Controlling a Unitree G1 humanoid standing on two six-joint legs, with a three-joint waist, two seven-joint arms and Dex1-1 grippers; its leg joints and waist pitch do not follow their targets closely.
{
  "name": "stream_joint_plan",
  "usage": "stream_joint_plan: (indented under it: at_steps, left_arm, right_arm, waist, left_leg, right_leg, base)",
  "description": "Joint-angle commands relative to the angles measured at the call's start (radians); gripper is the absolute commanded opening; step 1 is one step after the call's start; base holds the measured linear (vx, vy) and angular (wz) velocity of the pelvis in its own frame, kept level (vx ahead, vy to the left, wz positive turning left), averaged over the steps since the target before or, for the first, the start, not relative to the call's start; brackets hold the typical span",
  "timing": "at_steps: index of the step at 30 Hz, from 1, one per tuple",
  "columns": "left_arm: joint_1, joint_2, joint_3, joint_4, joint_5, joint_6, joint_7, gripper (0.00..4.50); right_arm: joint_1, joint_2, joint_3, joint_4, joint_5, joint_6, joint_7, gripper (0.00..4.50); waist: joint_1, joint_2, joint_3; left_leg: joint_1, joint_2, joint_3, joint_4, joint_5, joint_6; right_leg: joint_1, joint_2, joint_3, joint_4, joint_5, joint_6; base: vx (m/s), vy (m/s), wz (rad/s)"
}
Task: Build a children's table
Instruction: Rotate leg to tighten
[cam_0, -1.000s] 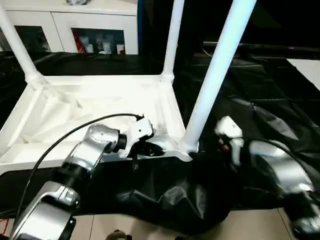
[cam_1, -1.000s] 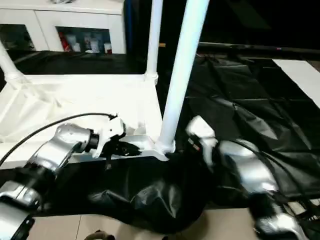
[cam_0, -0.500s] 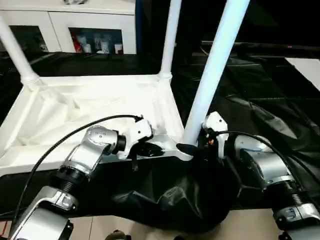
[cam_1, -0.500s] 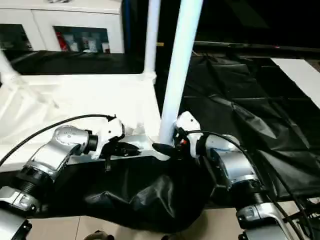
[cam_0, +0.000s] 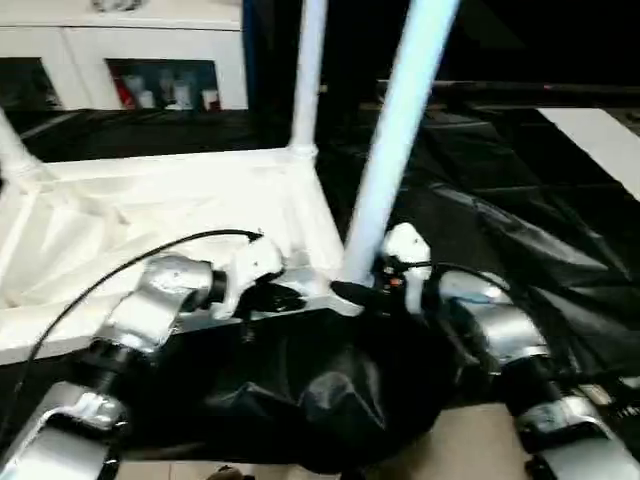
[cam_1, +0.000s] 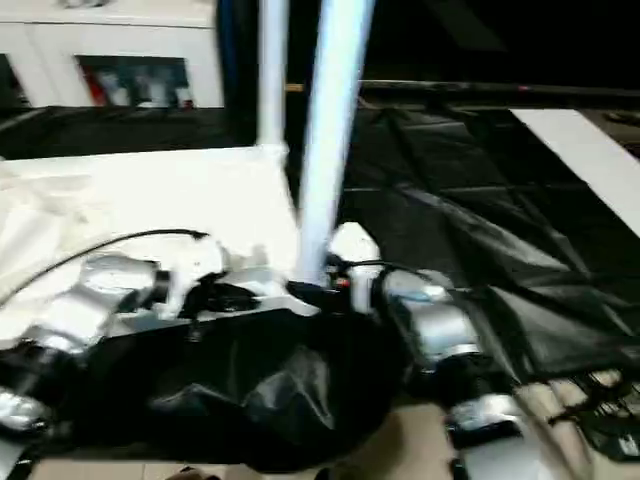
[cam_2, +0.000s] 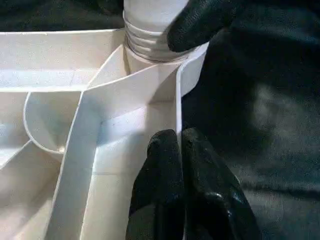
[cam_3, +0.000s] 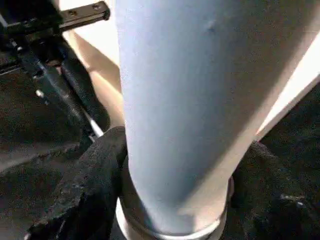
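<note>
Inverted tabletop (cam_0: 150, 200) on the black-draped bench (cam_0: 520, 190), ribs upward. Near-corner leg (cam_0: 395, 130) stands upright in its socket, long axis vertical. Right gripper (cam_3: 170, 200) straddles the leg's base, fingers either side, nearer arm. Left gripper (cam_2: 182, 170), clenched, pinches the tabletop's rim beside that corner.

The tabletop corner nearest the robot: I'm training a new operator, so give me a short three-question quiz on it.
1. True or false: the left gripper pinches the tabletop rim.
2. What does the right gripper straddle?
A. the near leg's base
B. the black sheet
C. the cabinet
3. How many legs stand upright in the left eye view?

Key: 1 true. 2 A, the near leg. 3 three.
</note>
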Motion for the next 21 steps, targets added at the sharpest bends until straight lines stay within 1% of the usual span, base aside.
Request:
stream_joint_plan:
  at_steps: [1, 2, 3, 4, 5, 6, 8, 9, 10, 11, 13, 15, 16, 17, 18, 19, 20, 21]
  left_arm:
    - [0.019, 0.025, 0.011, -0.021, 0.0, 0.02, -0.017, 0.0]
    - [0.03, 0.036, 0.016, -0.04, -0.005, 0.025, -0.015, 0.0]
    - [0.032, 0.037, 0.017, -0.043, -0.006, 0.025, -0.013, 0.0]
    - [0.037, 0.038, 0.02, -0.052, -0.009, 0.026, -0.01, 0.0]
    - [0.048, 0.024, 0.029, -0.077, -0.023, 0.036, 0.007, 0.0]
    - [0.046, 0.014, 0.032, -0.076, -0.022, 0.037, 0.022, 0.0]
    - [0.035, -0.026, 0.041, -0.064, -0.019, 0.036, 0.077, 0.0]
    - [0.023, -0.054, 0.048, -0.051, -0.017, 0.038, 0.116, 0.0]
    - [0.022, -0.055, 0.049, -0.051, -0.016, 0.038, 0.117, 0.0]
    - [0.006, -0.092, 0.054, -0.041, -0.013, 0.053, 0.17, 0.0]
    - [-0.028, -0.14, 0.054, -0.006, 0.009, 0.066, 0.254, 0.0]
    - [-0.05, -0.174, 0.054, 0.02, 0.022, 0.066, 0.306, 0.0]
    - [-0.07, -0.21, 0.052, 0.041, 0.031, 0.065, 0.345, 0.0]
    - [-0.079, -0.227, 0.047, 0.052, 0.039, 0.047, 0.359, 0.0]
    - [-0.079, -0.227, 0.047, 0.052, 0.039, 0.047, 0.359, 0.0]
    - [-0.089, -0.249, 0.038, 0.066, 0.044, 0.026, 0.368, 0.0]
    - [-0.092, -0.254, 0.032, 0.074, 0.048, -0.007, 0.366, 0.0]
    - [-0.092, -0.254, 0.032, 0.075, 0.048, -0.011, 0.365, 0.0]
  right_arm:
    - [-0.015, 0.006, 0.016, 0.027, -0.023, -0.003, -0.036, 2.69]
    - [-0.026, 0.02, 0.018, 0.046, -0.026, -0.014, -0.042, 2.69]
    - [-0.028, 0.022, 0.018, 0.05, -0.026, -0.015, -0.043, 2.69]
    - [-0.033, 0.027, 0.017, 0.059, -0.027, -0.02, -0.045, 2.69]
    - [-0.049, 0.04, 0.01, 0.09, -0.031, -0.033, -0.061, 2.69]
    - [-0.052, 0.043, 0.009, 0.099, -0.035, -0.036, -0.072, 2.69]
    - [-0.062, 0.056, 0.0, 0.125, -0.049, -0.045, -0.126, 2.69]
    - [-0.068, 0.07, -0.012, 0.141, -0.056, -0.044, -0.183, 2.69]
    - [-0.069, 0.07, -0.012, 0.142, -0.056, -0.044, -0.184, 2.69]
    - [-0.081, 0.098, -0.035, 0.175, -0.064, -0.043, -0.279, 2.69]
    - [-0.098, 0.142, -0.071, 0.22, -0.056, -0.025, -0.411, 2.69]
    - [-0.109, 0.17, -0.088, 0.249, -0.049, -0.022, -0.478, 2.69]
    - [-0.123, 0.198, -0.097, 0.282, -0.046, -0.034, -0.522, 2.69]
    - [-0.132, 0.213, -0.097, 0.3, -0.048, -0.045, -0.539, 2.69]
    - [-0.132, 0.213, -0.097, 0.3, -0.048, -0.045, -0.539, 2.69]
    - [-0.149, 0.232, -0.087, 0.325, -0.061, -0.069, -0.557, 2.69]
    - [-0.152, 0.238, -0.085, 0.326, -0.057, -0.078, -0.537, 2.69]
    - [-0.152, 0.238, -0.085, 0.327, -0.057, -0.08, -0.534, 2.69]
  waist:
    - [0.011, 0.009, -0.062]
    - [0.013, 0.011, -0.064]
    - [0.013, 0.014, -0.064]
    - [0.012, 0.005, -0.064]
    - [0.014, 0.009, -0.064]
    - [0.012, 0.011, -0.065]
    - [0.014, 0.01, -0.066]
    - [0.016, 0.008, -0.067]
    - [0.017, 0.009, -0.068]
    - [0.021, 0.006, -0.069]
    - [0.023, 0.004, -0.07]
    - [0.026, 0.005, -0.07]
    - [0.027, 0.005, -0.071]
    - [0.032, 0.006, -0.073]
    - [0.032, 0.005, -0.074]
    - [0.034, 0.004, -0.074]
    - [0.036, 0.004, -0.075]
    - [0.037, 0.004, -0.075]
  left_leg:
    - [0.005, 0.056, -0.048, -0.08, -0.361, -0.024]
    - [0.011, 0.058, -0.048, -0.079, -0.364, -0.025]
    - [0.016, 0.06, -0.048, -0.079, -0.371, -0.026]
    - [0.015, 0.061, -0.047, -0.081, -0.37, -0.024]
    - [0.016, 0.062, -0.046, -0.082, -0.366, -0.025]
    - [0.014, 0.062, -0.045, -0.082, -0.359, -0.028]
    - [0.018, 0.062, -0.042, -0.082, -0.355, -0.032]
    - [0.019, 0.061, -0.04, -0.081, -0.346, -0.031]
    - [0.018, 0.061, -0.039, -0.081, -0.336, -0.032]
    - [0.019, 0.06, -0.038, -0.079, -0.325, -0.032]
    - [0.021, 0.059, -0.037, -0.079, -0.308, -0.036]
    - [0.024, 0.058, -0.036, -0.078, -0.311, -0.039]
    - [0.021, 0.058, -0.037, -0.078, -0.306, -0.039]
    - [0.023, 0.059, -0.035, -0.078, -0.293, -0.035]
    - [0.021, 0.058, -0.034, -0.078, -0.289, -0.033]
    - [0.016, 0.059, -0.035, -0.079, -0.277, -0.029]
    - [0.016, 0.057, -0.033, -0.078, -0.271, -0.023]
    - [0.015, 0.057, -0.034, -0.078, -0.266, -0.021]
  right_leg:
    - [0.04, -0.106, 0.049, -0.107, -0.625, -0.106]
    - [0.037, -0.107, 0.051, -0.107, -0.612, -0.111]
    - [0.033, -0.106, 0.053, -0.104, -0.562, -0.133]
    - [0.035, -0.103, 0.052, -0.103, -0.541, -0.141]
    - [0.036, -0.102, 0.053, -0.097, -0.503, -0.156]
    - [0.038, -0.101, 0.053, -0.092, -0.468, -0.172]
    - [0.037, -0.099, 0.054, -0.09, -0.431, -0.186]
    - [0.038, -0.1, 0.056, -0.089, -0.417, -0.19]
    - [0.039, -0.1, 0.057, -0.088, -0.407, -0.191]
    - [0.04, -0.101, 0.056, -0.089, -0.406, -0.189]
    - [0.038, -0.1, 0.056, -0.089, -0.4, -0.188]
    - [0.036, -0.1, 0.056, -0.092, -0.407, -0.183]
    - [0.039, -0.101, 0.056, -0.09, -0.402, -0.18]
    - [0.039, -0.101, 0.057, -0.09, -0.379, -0.177]
    - [0.039, -0.1, 0.057, -0.089, -0.37, -0.178]
    - [0.043, -0.101, 0.057, -0.086, -0.352, -0.177]
    - [0.044, -0.1, 0.056, -0.087, -0.343, -0.176]
    - [0.046, -0.101, 0.056, -0.085, -0.337, -0.176]
  base:
    - [0.0, 0.0, 0.0]
    - [0.0, 0.0, 0.0]
    - [0.0, 0.0, 0.0]
    - [0.0, 0.0, 0.0]
    - [0.0, 0.0, 0.0]
    - [0.0, 0.0, 0.0]
    - [0.0, 0.0, 0.0]
    - [0.0, 0.0, 0.0]
    - [0.0, 0.0, 0.0]
    - [0.0, 0.0, 0.0]
    - [0.0, 0.0, 0.0]
    - [0.0, 0.0, 0.0]
    - [0.0, 0.0, 0.0]
    - [0.0, 0.0, 0.0]
    - [0.0, 0.0, 0.0]
    - [0.0, 0.0, 0.0]
    - [0.0, 0.0, 0.0]
    - [0.0, 0.0, 0.0]
